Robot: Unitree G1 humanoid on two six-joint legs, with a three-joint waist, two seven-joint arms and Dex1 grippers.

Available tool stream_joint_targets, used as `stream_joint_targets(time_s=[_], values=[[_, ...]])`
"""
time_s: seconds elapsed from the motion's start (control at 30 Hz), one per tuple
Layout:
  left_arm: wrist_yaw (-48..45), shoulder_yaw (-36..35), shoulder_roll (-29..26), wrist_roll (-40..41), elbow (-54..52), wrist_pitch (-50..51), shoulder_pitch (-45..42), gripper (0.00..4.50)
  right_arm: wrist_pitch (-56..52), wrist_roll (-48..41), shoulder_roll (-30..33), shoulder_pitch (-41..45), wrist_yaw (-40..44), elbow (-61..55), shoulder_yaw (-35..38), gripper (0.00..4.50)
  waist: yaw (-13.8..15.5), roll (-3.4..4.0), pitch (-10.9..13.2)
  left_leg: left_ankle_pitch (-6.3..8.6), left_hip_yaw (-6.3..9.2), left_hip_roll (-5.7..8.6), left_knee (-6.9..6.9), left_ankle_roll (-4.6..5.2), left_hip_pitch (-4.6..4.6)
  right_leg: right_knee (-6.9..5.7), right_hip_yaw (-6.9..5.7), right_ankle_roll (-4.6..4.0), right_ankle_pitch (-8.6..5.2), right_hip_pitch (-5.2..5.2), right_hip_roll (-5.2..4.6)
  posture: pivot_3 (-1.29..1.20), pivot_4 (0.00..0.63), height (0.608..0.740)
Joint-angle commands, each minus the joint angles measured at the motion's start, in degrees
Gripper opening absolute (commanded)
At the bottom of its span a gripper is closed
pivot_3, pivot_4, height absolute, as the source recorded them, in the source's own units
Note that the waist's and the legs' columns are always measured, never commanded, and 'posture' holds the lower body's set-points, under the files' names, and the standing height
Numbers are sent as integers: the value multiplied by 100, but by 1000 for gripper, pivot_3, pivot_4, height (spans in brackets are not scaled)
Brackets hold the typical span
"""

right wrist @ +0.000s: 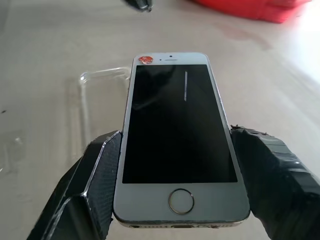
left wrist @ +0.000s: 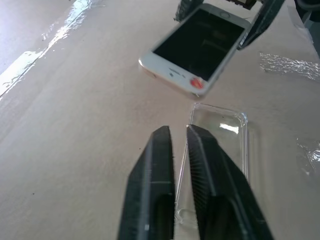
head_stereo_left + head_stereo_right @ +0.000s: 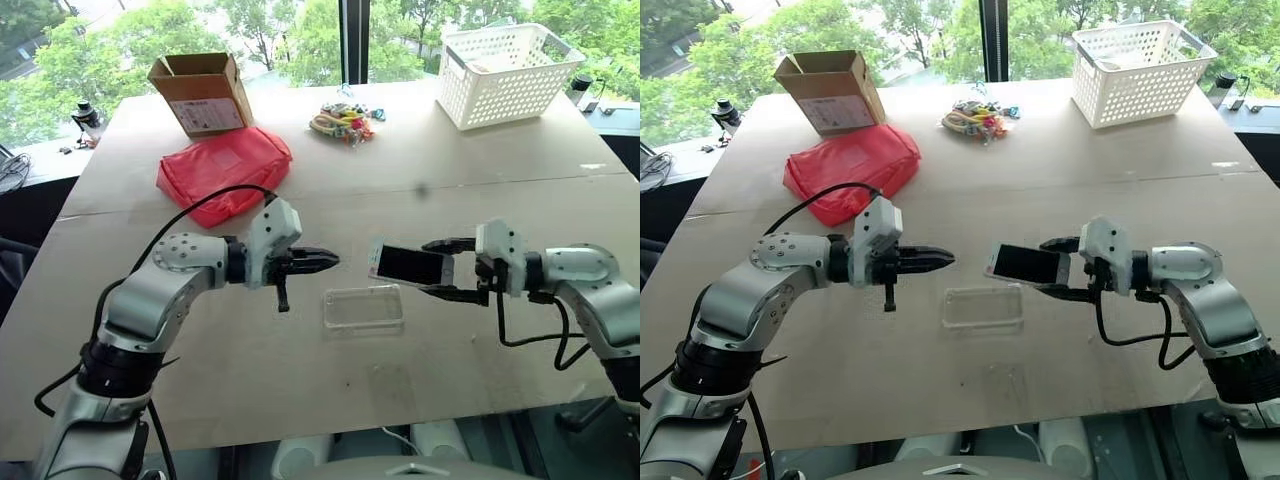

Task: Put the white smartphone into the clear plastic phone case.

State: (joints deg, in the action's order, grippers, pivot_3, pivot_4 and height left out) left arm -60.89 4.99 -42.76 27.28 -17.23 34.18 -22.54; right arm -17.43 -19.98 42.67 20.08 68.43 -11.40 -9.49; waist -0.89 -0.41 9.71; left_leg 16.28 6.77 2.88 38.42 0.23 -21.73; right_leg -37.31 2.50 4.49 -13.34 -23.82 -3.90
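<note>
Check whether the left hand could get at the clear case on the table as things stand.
Probably yes. The left hand, shut and empty, hangs just beside the clear plastic phone case, with bare table between them. The right hand holds the white smartphone above and clear of that path.

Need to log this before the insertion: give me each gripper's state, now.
Left gripper: shut, empty, above the table.
Right gripper: shut on the white smartphone, held above the clear plastic phone case.
</note>
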Motion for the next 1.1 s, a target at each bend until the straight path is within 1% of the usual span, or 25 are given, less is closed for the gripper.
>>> stream_joint_targets(time_s=[0.03,0.2,0.37,0.53,0.63,0.83,1.1], values=[[-76,-137,60,166,-117,-122,-56,56,55,131,22,363,299,-266,-315,2937,3,0,0,0,0,2,0,0,-2,1,0,0,0,-2,-2,0,150,740],[-260,15,47,318,-135,101,63,56,280,562,-84,706,433,-54,-773,2937,1,-1,0,-1,3,3,-2,-1,-4,0,-3,0,0,-7,-4,0,150,740],[-367,423,70,-94,81,-220,96,56,403,872,-119,801,455,199,-988,2937,10,-1,0,-1,6,5,-2,-2,-6,1,-6,0,0,-7,-6,0,150,740],[-351,793,262,-343,219,-387,103,56,308,1019,-154,805,388,212,-1048,2937,9,-1,0,-1,7,6,-2,-2,-6,0,-6,0,0,-7,-5,0,150,740],[-306,1063,429,-639,466,-629,89,56,236,1076,-158,757,332,162,-1073,2937,9,-1,0,-1,7,6,-2,-2,-6,0,-5,0,0,-7,-5,0,150,740],[-288,1380,691,-1051,926,-937,23,56,131,1132,-204,732,296,166,-1115,2937,9,0,0,-1,7,6,-1,-2,-5,-5,-6,-1,0,-7,-5,0,150,740],[-348,1583,754,-1311,1112,-1056,39,56,-81,1153,-211,736,362,191,-1181,2937,9,0,-6,-1,6,6,-1,-1,-1,-9,-5,-1,0,-5,-5,0,150,740]])
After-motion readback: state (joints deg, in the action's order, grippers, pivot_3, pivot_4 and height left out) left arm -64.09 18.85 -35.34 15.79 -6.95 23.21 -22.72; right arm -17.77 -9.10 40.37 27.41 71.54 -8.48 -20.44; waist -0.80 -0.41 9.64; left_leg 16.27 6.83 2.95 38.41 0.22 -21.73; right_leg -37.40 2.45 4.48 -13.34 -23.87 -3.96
